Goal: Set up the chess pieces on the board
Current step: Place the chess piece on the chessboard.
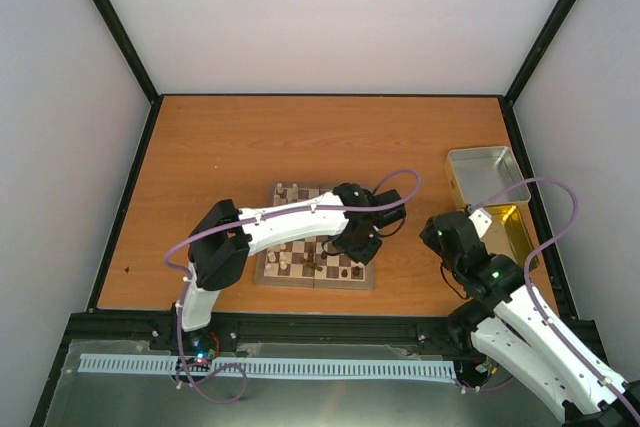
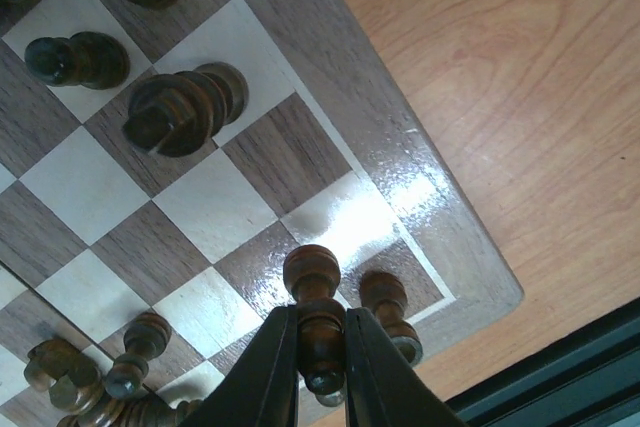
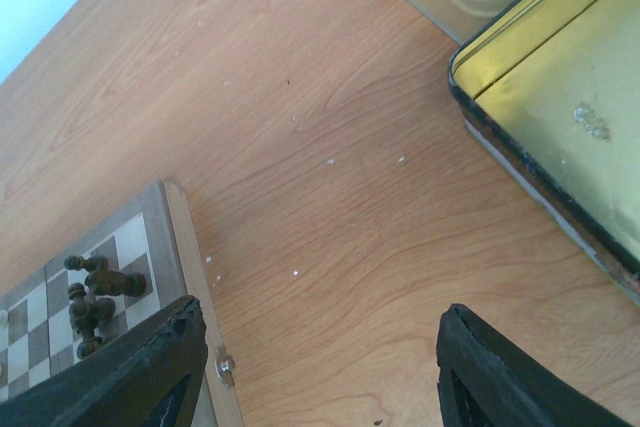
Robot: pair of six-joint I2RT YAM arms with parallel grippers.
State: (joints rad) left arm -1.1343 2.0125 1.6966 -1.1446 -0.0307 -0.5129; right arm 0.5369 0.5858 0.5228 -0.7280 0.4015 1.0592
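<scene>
The board (image 2: 200, 207) lies centrally by the tabletop's near edge; dark chess pieces (image 2: 185, 112) are scattered over its squares; one dark piece (image 2: 311, 269) is pinched upright in the narrow jaws of the left gripper (image 2: 320, 315), by the board's near right corner, just beside another dark piece (image 2: 388, 307); the right gripper (image 3: 320, 347) hangs spread wide above bare wood, between the board and two metal trays (image 1: 487, 172) at the tabletop's right edge.

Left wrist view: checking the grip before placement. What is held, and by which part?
The left gripper pinches a dark chess piece around its middle between its fingers, its rounded end sticking out past them. The right gripper, open, holds nothing.
</scene>
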